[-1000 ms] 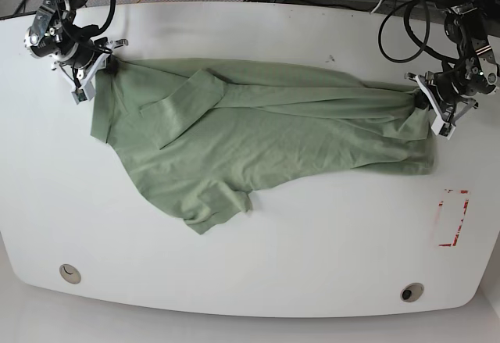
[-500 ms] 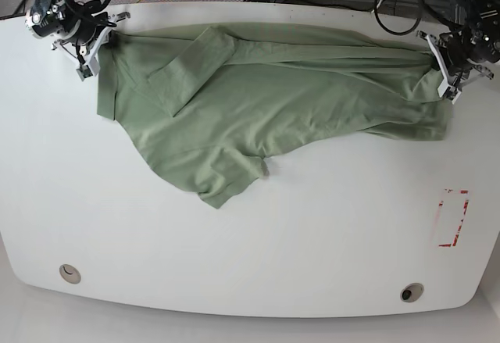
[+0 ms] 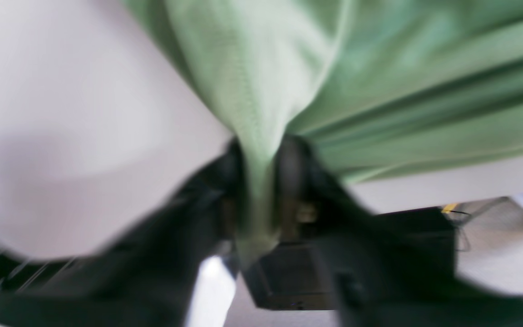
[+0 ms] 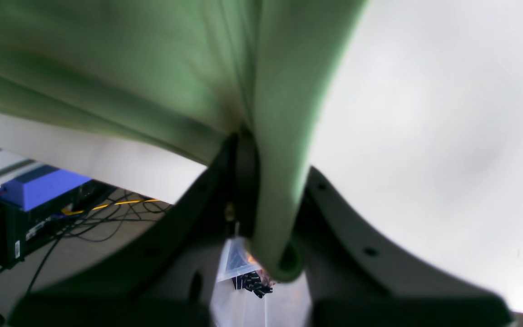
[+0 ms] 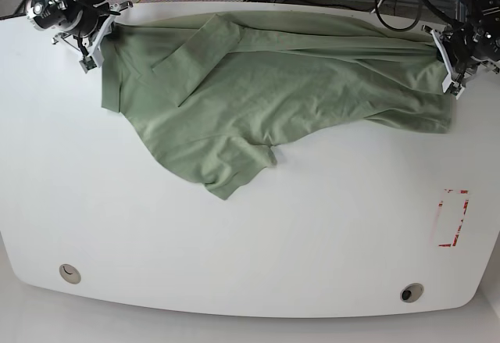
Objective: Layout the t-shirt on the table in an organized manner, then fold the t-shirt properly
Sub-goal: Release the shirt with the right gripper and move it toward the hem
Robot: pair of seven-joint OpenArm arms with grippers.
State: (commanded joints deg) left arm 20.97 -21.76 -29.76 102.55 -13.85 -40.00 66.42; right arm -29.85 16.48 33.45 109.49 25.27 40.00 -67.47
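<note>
Pale sage-green wrinkly t-shirt (image 5: 266, 93) stretched along far edge of glossy white table (image 5: 234, 249); left gripper (image 5: 447, 63) and right gripper (image 5: 100, 40) each clamp a shirt corner.

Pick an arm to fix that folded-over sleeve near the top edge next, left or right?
Right, probably. The right gripper grips the t-shirt at the corner beside the folded-over sleeve. The left gripper is clamped on the opposite end, far across the table.
</note>
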